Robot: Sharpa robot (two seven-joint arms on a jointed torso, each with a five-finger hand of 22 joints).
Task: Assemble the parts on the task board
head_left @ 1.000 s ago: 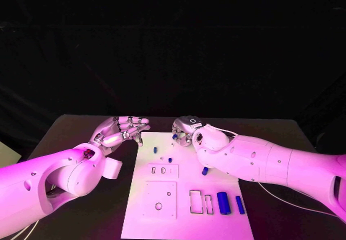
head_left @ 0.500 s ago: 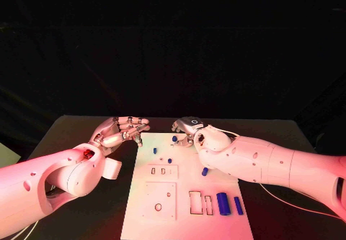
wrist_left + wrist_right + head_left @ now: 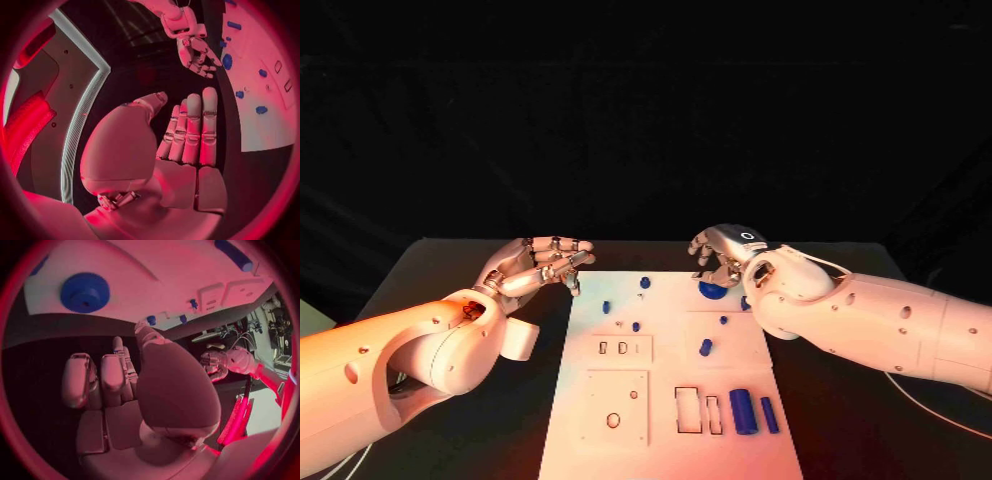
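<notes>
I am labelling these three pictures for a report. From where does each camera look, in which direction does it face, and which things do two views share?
Head view: from the robot's head, facing down at the task board; both arms enter, left hand and right hand.
Left wrist view: behind the left hand, facing along its upright fingers toward the board.
Right wrist view: behind the right hand, facing the board's far end.
Shared: the round blue part; each wrist view also shows the other hand.
</notes>
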